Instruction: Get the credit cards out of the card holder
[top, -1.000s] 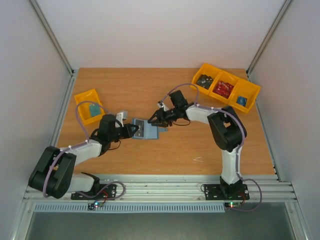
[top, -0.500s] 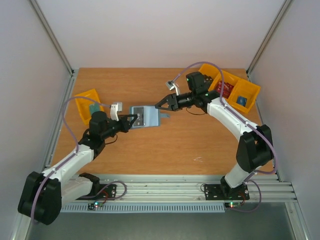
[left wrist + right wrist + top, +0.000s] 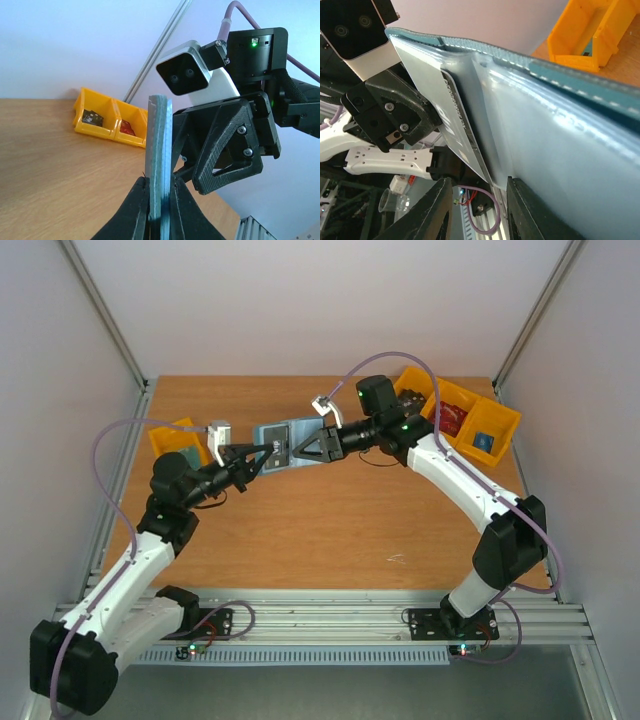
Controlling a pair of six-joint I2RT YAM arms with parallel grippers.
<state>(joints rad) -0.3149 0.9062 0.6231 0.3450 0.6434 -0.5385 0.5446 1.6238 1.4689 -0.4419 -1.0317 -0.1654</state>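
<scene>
Left gripper (image 3: 262, 454) is shut tight on the wallet (image 3: 272, 433) and holds it up in the air over the tabletop (image 3: 330, 530). Half a second ago the wallet was lower and nearer the arms. Now it is higher and farther back. Back then the right gripper (image 3: 304, 447) was a little way off. Now it is right at the wallet's other side. Its fingers (image 3: 432, 210) are apart, both on the inner side of the open wallet. A grey card (image 3: 451, 116) sits in a pale pocket of the wallet, with its corner between those fingers.
</scene>
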